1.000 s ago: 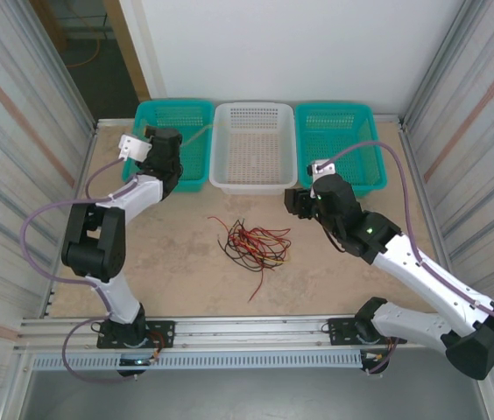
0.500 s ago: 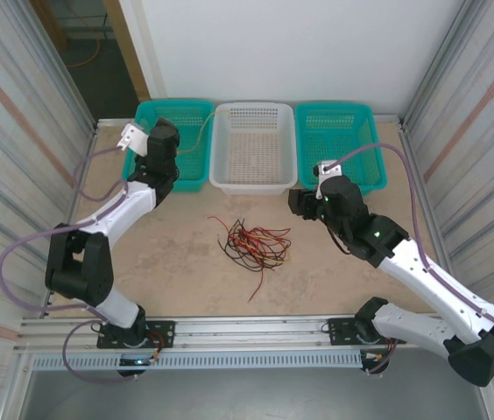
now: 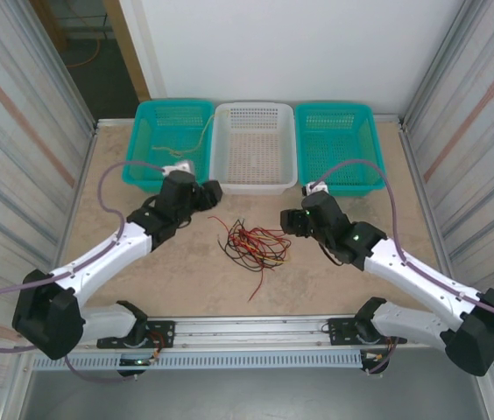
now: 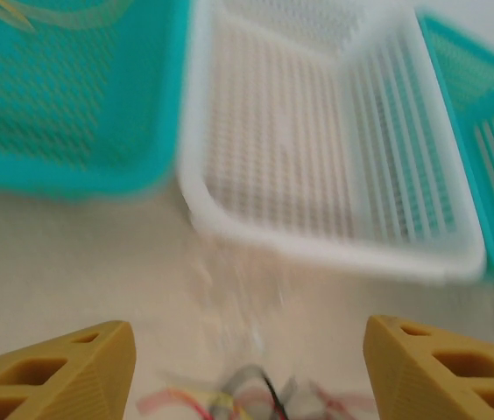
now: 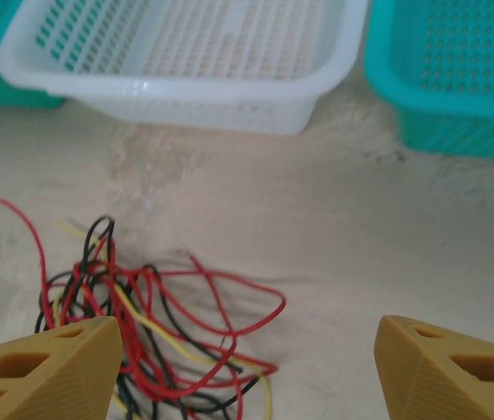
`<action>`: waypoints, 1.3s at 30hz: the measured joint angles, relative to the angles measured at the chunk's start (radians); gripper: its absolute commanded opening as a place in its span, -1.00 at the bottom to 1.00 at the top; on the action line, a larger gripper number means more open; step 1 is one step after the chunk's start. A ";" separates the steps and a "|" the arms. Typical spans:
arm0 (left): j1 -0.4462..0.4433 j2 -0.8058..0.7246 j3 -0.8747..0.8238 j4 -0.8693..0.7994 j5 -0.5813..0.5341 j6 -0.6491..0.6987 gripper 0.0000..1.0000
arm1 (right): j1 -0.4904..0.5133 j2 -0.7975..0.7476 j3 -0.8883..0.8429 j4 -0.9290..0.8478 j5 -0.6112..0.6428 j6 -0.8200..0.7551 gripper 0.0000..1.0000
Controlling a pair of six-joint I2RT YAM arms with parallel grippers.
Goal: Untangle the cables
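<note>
My left gripper (image 4: 245,354) is wide open, its ochre, wedge-shaped plastic fingers far apart with nothing between them, just left of the cables (image 3: 254,244). My right gripper (image 5: 247,350) gapes just as wide and empty, just right of the heap. The cables lie on the matte beige table (image 3: 186,276) between my grippers: thin, glossy red, black and yellow strands, looped and crossed into one loose tangle. Beyond it sits a white perforated plastic basket (image 3: 253,108), with a left teal basket (image 3: 139,140) and a right teal basket (image 3: 333,108).
</note>
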 measured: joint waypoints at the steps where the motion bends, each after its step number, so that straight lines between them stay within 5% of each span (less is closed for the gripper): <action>1: -0.007 -0.006 -0.026 -0.014 0.039 -0.001 0.35 | -0.001 0.021 0.002 0.010 -0.029 0.003 0.43; 7: -0.021 0.029 -0.113 -0.069 0.164 -0.048 0.31 | 0.008 0.225 0.055 0.012 -0.152 0.017 0.32; 16: -0.095 0.187 -0.113 -0.012 0.204 -0.146 0.17 | 0.106 0.366 0.153 -0.013 -0.182 0.024 0.23; 24: -0.095 0.170 -0.114 -0.004 0.183 -0.198 0.11 | 0.110 0.445 0.203 -0.057 -0.210 -0.009 -0.46; 32: -0.095 0.094 -0.124 0.003 0.181 -0.212 0.09 | 0.097 0.573 0.250 -0.045 -0.294 -0.005 -0.45; 39: -0.095 0.077 -0.127 0.006 0.189 -0.211 0.18 | 0.096 0.605 0.253 -0.041 -0.335 -0.008 -0.92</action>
